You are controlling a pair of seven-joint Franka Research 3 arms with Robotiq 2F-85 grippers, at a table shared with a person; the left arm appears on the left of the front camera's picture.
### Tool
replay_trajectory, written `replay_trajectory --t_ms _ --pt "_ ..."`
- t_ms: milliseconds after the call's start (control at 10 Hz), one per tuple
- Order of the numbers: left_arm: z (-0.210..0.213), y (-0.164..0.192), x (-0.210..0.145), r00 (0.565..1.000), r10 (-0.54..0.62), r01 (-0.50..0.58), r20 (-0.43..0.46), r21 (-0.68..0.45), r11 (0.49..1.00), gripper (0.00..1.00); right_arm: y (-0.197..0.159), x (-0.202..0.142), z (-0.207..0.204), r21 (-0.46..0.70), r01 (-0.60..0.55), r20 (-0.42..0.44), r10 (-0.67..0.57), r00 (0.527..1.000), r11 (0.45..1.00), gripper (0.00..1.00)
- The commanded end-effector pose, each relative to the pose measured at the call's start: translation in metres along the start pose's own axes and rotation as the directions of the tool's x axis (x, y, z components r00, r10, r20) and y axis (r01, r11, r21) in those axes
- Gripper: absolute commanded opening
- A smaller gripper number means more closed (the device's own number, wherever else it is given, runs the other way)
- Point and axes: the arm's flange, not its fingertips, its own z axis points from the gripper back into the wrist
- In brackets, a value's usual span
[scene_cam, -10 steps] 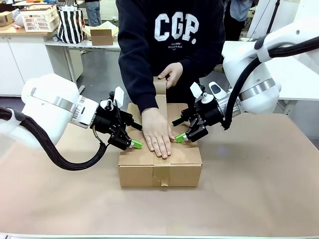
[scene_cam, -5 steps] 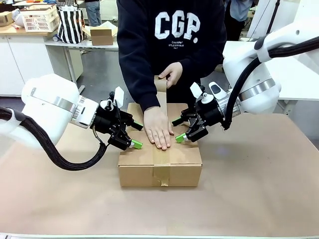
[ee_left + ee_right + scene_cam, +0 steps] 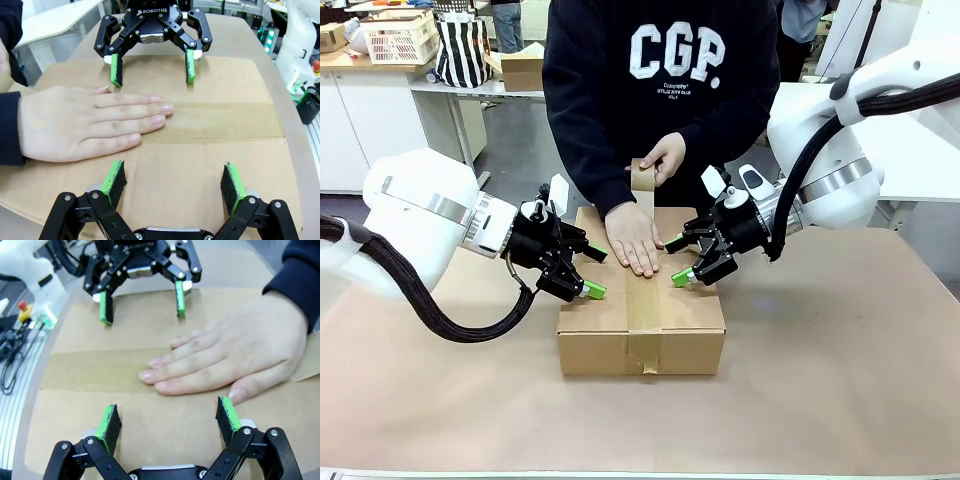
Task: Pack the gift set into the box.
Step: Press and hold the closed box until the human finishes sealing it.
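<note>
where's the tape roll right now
In the front view the tape roll is in the person's hand above the far edge of the box, at table centre, between the left gripper and right gripper.

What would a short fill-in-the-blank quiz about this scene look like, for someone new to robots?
1. The flaps of the box are ____.
2. A strip of brown ____ runs along the box's centre seam.
3. The person's hand lies flat on the box's ____.
4. The left gripper and right gripper both have their green-padded fingers ____, one on each side of that hand.

Missing words: closed; tape; top; open
</note>
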Motion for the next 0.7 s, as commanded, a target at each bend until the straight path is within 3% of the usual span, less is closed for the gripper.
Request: replay_trajectory --t_ms 0,600 --pt "0.0003 -0.0022 -0.004 1.0 0.005 -0.005 0.002 -0.008 1.0 1.0 -0.0001 -0.0017 -0.0008 -0.002 0.003 -0.003 -0.003 1.0 1.0 1.0" --pt "0.0003 -0.0022 -0.004 1.0 0.005 -0.005 0.002 -0.008 1.0 1.0 -0.0001 -0.0017 -0.0008 -0.002 0.003 -0.003 -0.003 1.0 1.0 1.0"
